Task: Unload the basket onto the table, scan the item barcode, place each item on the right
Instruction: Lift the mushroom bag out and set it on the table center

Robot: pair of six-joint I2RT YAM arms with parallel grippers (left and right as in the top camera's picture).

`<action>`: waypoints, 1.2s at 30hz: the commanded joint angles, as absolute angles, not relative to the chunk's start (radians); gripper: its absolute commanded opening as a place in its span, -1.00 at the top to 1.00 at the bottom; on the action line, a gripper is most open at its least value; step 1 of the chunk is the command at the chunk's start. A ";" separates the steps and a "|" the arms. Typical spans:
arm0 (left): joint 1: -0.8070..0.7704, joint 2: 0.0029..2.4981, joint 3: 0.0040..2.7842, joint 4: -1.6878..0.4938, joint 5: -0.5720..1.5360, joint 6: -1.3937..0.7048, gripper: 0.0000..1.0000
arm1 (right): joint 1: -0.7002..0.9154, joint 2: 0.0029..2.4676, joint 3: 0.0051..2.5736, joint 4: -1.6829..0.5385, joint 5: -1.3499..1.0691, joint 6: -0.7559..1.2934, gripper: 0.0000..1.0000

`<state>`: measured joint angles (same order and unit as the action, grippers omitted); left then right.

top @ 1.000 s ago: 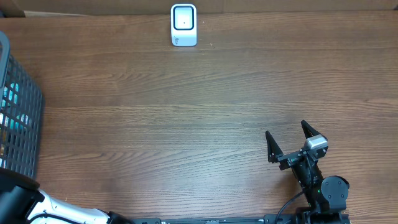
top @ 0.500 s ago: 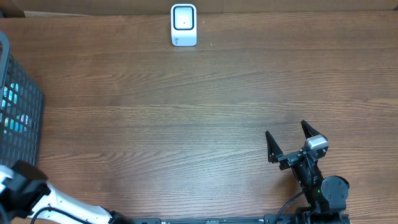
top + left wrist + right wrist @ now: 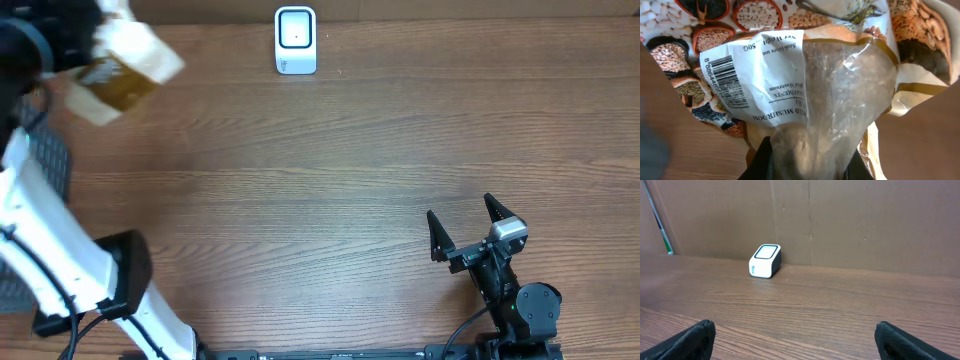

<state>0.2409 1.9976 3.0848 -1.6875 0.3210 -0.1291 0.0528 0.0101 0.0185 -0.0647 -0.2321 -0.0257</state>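
A plastic bag of dried food (image 3: 125,68), the item, hangs high over the table's far left corner, blurred in the overhead view. My left gripper (image 3: 78,45) is shut on it. In the left wrist view the clear end of the bag (image 3: 840,90) sits pinched between my left gripper's (image 3: 807,167) dark fingers. Its white label carries the barcode (image 3: 725,82), facing the camera. The white scanner (image 3: 295,40) stands at the table's far edge, also seen in the right wrist view as the scanner (image 3: 765,261). My right gripper (image 3: 465,225) rests open at the near right, holding nothing.
A dark mesh basket (image 3: 50,165) stands at the left edge, mostly hidden behind my left arm's white link (image 3: 45,240). A brown cardboard wall (image 3: 865,220) runs behind the scanner. Bare wood tabletop (image 3: 320,180) lies between the scanner and my right gripper (image 3: 795,340).
My left arm has swung up from the near left corner to the far left, now carrying the bag high above the table. The right arm has not moved.
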 commanded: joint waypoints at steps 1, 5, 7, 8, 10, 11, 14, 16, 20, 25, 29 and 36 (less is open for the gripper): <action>0.084 2.011 2.964 -1.689 0.233 -0.062 0.92 | 0.051 0.003 0.008 -0.060 -0.234 -0.024 -1.00; -0.014 2.011 2.767 -1.689 0.145 -0.030 0.92 | 0.051 0.003 0.008 -0.060 -0.234 -0.024 -1.00; -0.039 2.011 2.658 -1.689 0.093 -0.029 0.92 | 0.051 0.003 0.008 -0.060 -0.234 -0.024 -1.00; -0.052 2.011 2.581 -1.689 0.063 -0.029 0.92 | 0.051 0.003 0.008 -0.060 -0.234 -0.024 -1.00; -0.068 2.014 2.455 -1.672 0.028 -0.028 0.92 | 0.051 0.003 0.008 -0.060 -0.234 -0.024 -1.00; -0.072 2.016 2.397 -1.655 0.019 -0.028 0.91 | 0.051 0.003 0.008 -0.060 -0.234 -0.024 -1.00; -0.076 2.020 2.214 -1.569 0.019 -0.015 0.91 | 0.051 0.003 0.008 -0.060 -0.234 -0.024 -1.00; -0.081 2.020 2.090 -1.486 0.022 0.015 0.91 | 0.051 0.003 0.008 -0.060 -0.234 -0.024 -1.00; -0.089 2.020 1.885 -1.322 0.023 0.073 0.91 | 0.051 0.003 0.008 -0.060 -0.234 -0.024 -1.00; -0.100 2.020 1.687 -1.139 0.025 0.125 0.92 | 0.051 0.003 0.008 -0.060 -0.234 -0.024 -1.00; -0.107 2.020 1.605 -1.079 0.047 0.124 0.90 | 0.051 0.003 0.008 -0.060 -0.234 -0.024 -1.00; -0.112 2.019 1.636 -1.096 0.099 0.123 -0.94 | 0.051 0.003 0.008 -0.060 -0.234 -0.024 -1.00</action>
<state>-0.1051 2.0174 1.5974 -1.0801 0.0666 0.1081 0.0528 0.0101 0.0185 -0.0647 -0.2321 -0.0261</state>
